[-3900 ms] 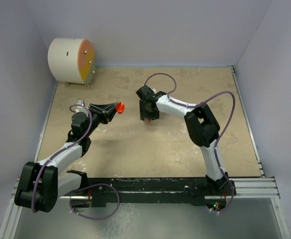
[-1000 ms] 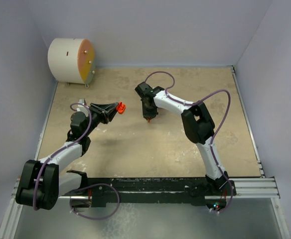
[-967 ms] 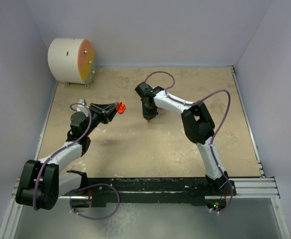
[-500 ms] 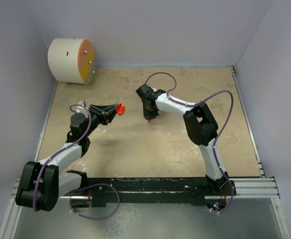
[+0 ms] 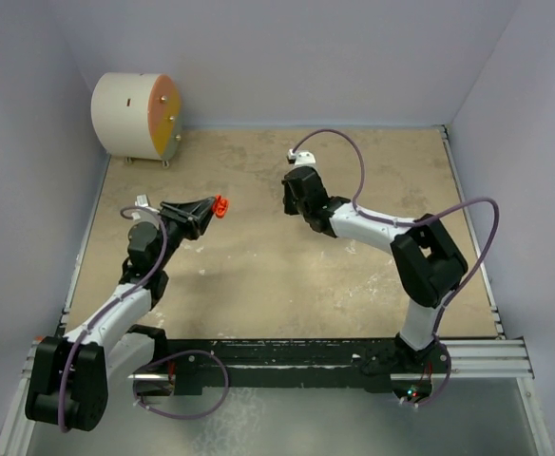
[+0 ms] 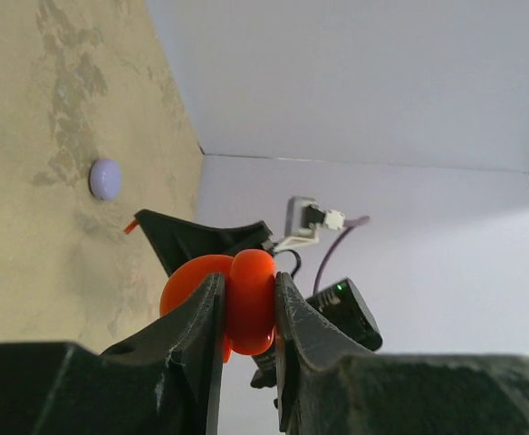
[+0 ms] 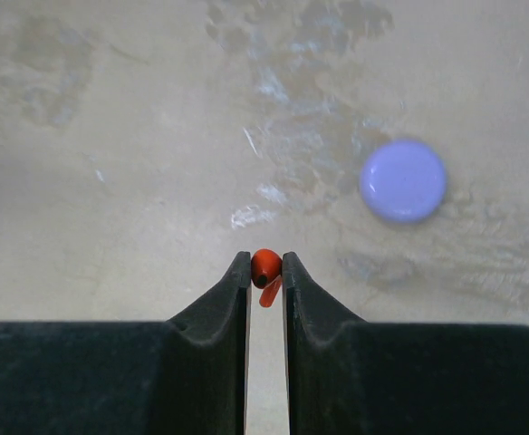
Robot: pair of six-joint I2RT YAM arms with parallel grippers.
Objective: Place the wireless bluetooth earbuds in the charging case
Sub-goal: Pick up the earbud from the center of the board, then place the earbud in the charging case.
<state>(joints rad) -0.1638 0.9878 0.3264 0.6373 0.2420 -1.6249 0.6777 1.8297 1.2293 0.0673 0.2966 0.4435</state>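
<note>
Top view: left end effector [image 5: 211, 206] clamped on red charging case [image 5: 220, 204], left side of bench [image 5: 258, 275]. Right end effector [image 5: 295, 195] mid-bench, jaw gap not discernible. White drum [image 5: 135, 116] in far-left corner.
Left wrist: red charging case pinched between both fingers; lavender case [image 6: 105, 178] lying on bench.
Right wrist: right end effector narrow, gripping red earbud [image 7: 266, 268] at fingertips above bench; lavender case apart, to right.

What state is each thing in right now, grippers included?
left gripper: shut on the red case, holding it off the table.
red case: clamped in the left gripper, looks hinged open.
right gripper: shut on the red earbud.
red earbud: pinched at the right gripper's tips, not yet in a case.
lavender case: lying on the table, untouched, looks closed.
</note>
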